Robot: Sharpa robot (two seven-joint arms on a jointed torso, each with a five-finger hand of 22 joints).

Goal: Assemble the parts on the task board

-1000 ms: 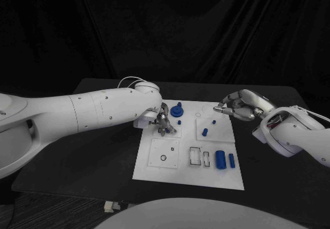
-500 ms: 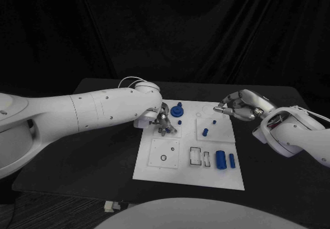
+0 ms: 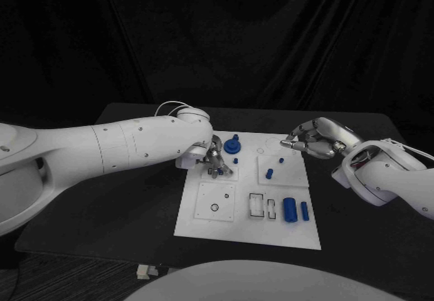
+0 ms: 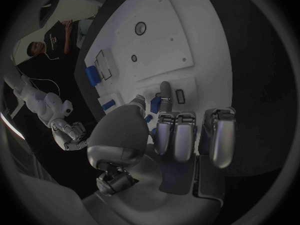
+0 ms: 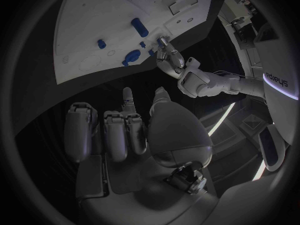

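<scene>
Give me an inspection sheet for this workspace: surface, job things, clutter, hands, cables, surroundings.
Surface: black table, the white task board in its middle.
Job's things: blue round part standing at the board's far edge; large blue cylinder and a thinner blue bar lying near the board's right edge; small blue pieces between.
Clutter: nothing seen.
Hands: left hand over the board's far left part, fingers pointing down at it, whether it holds anything cannot be told; right hand beyond the board's far right corner, fingers curled, nothing seen in them.
Cables: thin white wire looping at the left wrist.
Surroundings: black curtain behind the table.
</scene>
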